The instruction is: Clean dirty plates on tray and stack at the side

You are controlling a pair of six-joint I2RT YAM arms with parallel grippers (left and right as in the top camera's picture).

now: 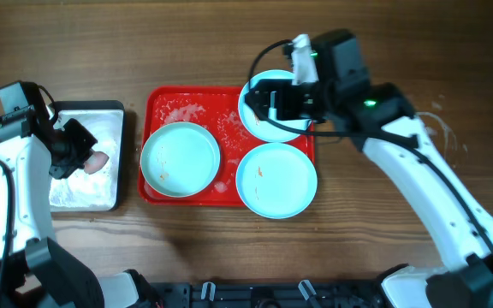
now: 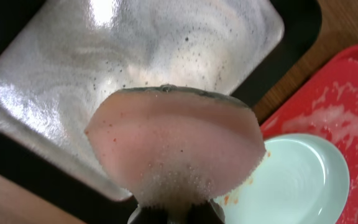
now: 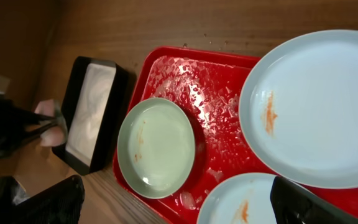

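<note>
Three pale turquoise plates lie on the foam-smeared red tray (image 1: 229, 111): one at the left (image 1: 180, 158), one at the front right (image 1: 276, 180), one at the back right (image 1: 264, 124), each with orange smears. My right gripper (image 1: 268, 101) is open and empty above the back-right plate; the right wrist view shows its fingers spread (image 3: 176, 202) over the tray (image 3: 216, 93), the left plate (image 3: 157, 146), the back-right plate (image 3: 319, 106) and the front-right plate (image 3: 241, 199). My left gripper (image 2: 176, 214) is shut on a foamy pink sponge (image 2: 173, 143), also seen overhead (image 1: 98, 160).
A black-rimmed silvery metal tray (image 1: 84, 184) with soapy water sits left of the red tray, under the sponge; it fills the left wrist view (image 2: 135, 50), where the left plate (image 2: 297, 180) shows at the lower right. Bare wooden table surrounds both trays.
</note>
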